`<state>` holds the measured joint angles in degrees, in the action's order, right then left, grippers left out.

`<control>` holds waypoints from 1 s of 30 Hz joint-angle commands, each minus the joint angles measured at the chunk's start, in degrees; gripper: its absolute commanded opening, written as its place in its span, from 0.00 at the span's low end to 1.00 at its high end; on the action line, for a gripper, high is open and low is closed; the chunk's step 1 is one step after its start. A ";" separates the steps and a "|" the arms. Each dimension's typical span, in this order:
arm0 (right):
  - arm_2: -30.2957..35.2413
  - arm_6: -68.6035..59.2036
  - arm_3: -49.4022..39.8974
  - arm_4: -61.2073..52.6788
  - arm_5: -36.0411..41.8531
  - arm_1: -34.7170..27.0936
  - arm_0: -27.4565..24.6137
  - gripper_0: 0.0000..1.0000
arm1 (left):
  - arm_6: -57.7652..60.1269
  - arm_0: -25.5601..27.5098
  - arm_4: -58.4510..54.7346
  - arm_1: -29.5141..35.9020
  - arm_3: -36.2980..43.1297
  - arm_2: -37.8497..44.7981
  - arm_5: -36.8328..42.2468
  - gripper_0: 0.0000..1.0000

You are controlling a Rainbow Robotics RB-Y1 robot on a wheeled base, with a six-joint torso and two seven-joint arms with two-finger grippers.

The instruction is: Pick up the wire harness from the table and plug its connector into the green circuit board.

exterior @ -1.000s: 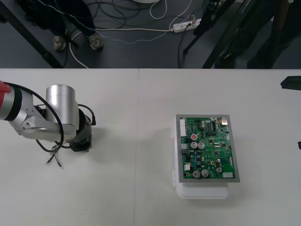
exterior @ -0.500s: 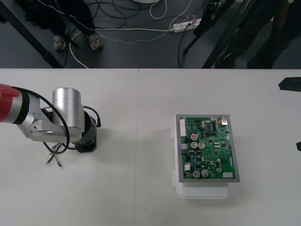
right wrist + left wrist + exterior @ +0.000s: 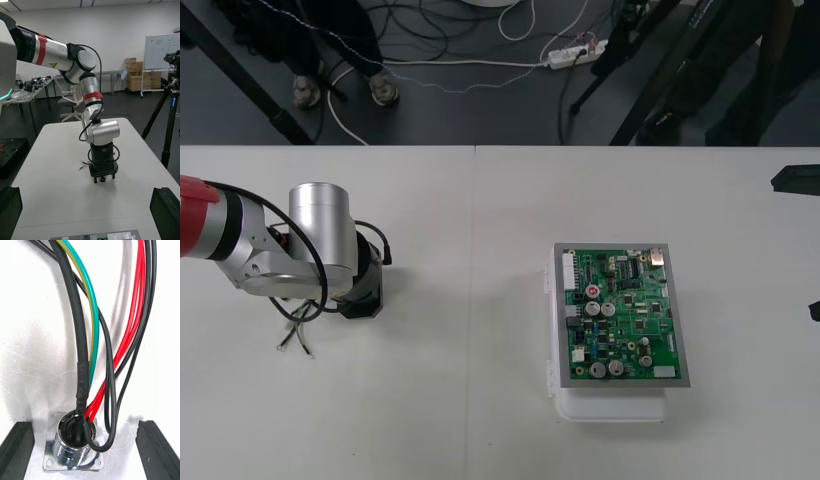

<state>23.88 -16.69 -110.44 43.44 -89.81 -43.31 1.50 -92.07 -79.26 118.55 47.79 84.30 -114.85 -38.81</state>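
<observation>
1. Over on the robot's left side of the table (image 3: 480, 420), the left gripper (image 3: 361, 304) points straight down at the tabletop, right on top of the wire harness (image 3: 295, 335).
2. Through the left wrist camera, its two black fingers (image 3: 17, 450) stand wide apart, one on either side of the harness's round metal socket (image 3: 73, 448). There's a clear gap on both sides, so it's open and gripping nothing.
3. The socket sits between those fingers with its square flange (image 3: 50, 464) down on the table. The red wires (image 3: 127, 333), black wires (image 3: 77, 333) and a green wire (image 3: 92, 315) run out of its top and away from the gripper.
4. From the front, a few loose wire ends poke out from under the left arm's silver link (image 3: 315, 225), on the side away from the board.
5. The green circuit board (image 3: 625, 315) sits on its white base (image 3: 610, 408) toward the robot's right, well apart from the harness.
6. The right gripper (image 3: 87, 189) is parked at the table's right edge, facing the left arm. Its fingers are spread wide and it's holding nothing.
</observation>
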 commanded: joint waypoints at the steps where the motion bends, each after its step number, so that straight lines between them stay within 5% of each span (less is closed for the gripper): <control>1: -1.03 3.16 -1.09 -0.11 -0.19 -1.33 1.14 1.00 | -4.26 0.33 0.36 -0.94 -0.45 1.65 -0.22 0.80; 13: -1.56 3.33 -0.66 -0.20 -0.19 -1.33 1.14 1.00 | -4.09 0.33 0.36 -0.68 -0.72 1.65 -0.66 0.70; 17: -1.56 3.33 -0.66 -0.11 -0.19 -1.42 1.14 1.00 | -4.09 0.33 0.36 -0.68 -0.80 1.65 -0.66 0.44; 18: -1.56 3.33 -0.66 -0.11 -0.19 -1.33 1.14 1.00 | -4.09 0.33 0.36 -0.68 -0.80 1.65 -0.66 0.24; 20: -1.56 3.33 -0.66 -0.11 -0.19 -1.33 1.14 1.00 | -4.09 0.33 0.54 -0.68 -0.80 1.65 -0.66 0.00; 30: -1.56 3.33 -0.66 -0.28 -0.19 -1.33 1.14 1.00 | -2.59 0.24 0.72 -0.68 -1.68 3.23 -0.39 0.00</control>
<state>22.99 -16.69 -110.44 43.44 -89.81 -43.31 1.50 -92.07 -79.23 118.96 47.78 83.73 -114.68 -38.81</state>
